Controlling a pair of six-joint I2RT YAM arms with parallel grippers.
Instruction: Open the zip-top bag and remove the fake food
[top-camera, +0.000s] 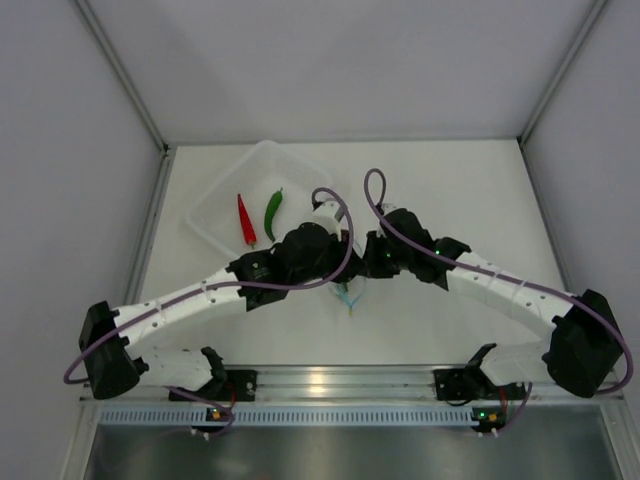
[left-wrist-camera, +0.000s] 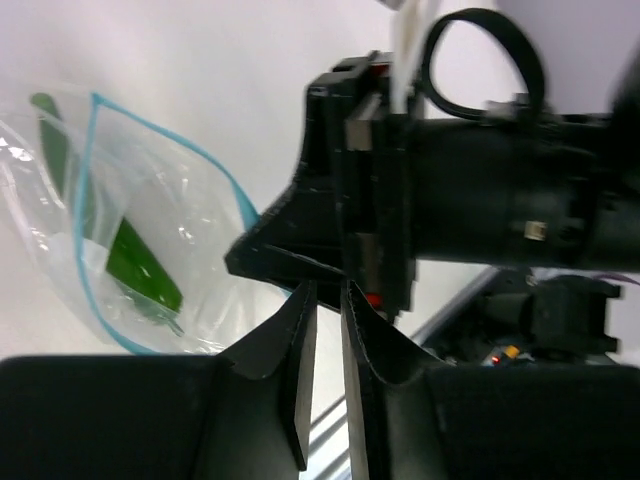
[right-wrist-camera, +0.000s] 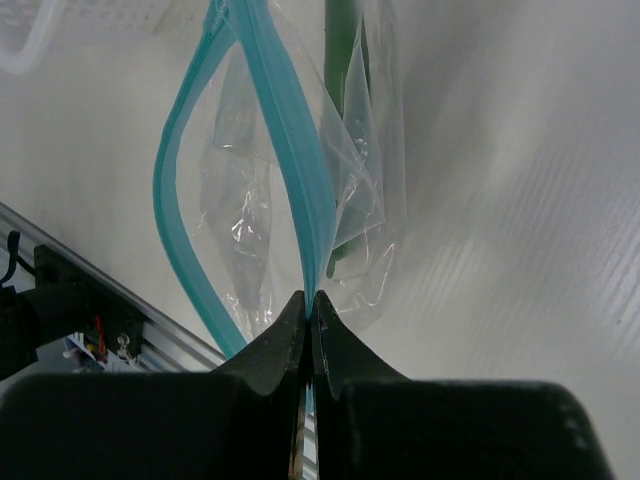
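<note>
The zip-top bag (right-wrist-camera: 250, 230) hangs over the table with its mouth spread, its teal zip strip (right-wrist-camera: 290, 150) forming a loop. My right gripper (right-wrist-camera: 310, 297) is shut on one side of that strip. One green pepper (left-wrist-camera: 140, 265) lies inside the bag (left-wrist-camera: 190, 200). My left gripper (left-wrist-camera: 327, 290) hovers just beside the right gripper's body, above the bag. Its jaws stand a narrow gap apart with nothing between them. A red pepper (top-camera: 245, 220) and a green pepper (top-camera: 273, 212) lie in the clear tub (top-camera: 215, 215). From above, the bag (top-camera: 348, 293) shows below both wrists.
The clear rigid tub stands at the back left of the table, close behind the left wrist. The aluminium rail (top-camera: 330, 380) runs along the near edge. Grey walls close in the table on the left, right and back.
</note>
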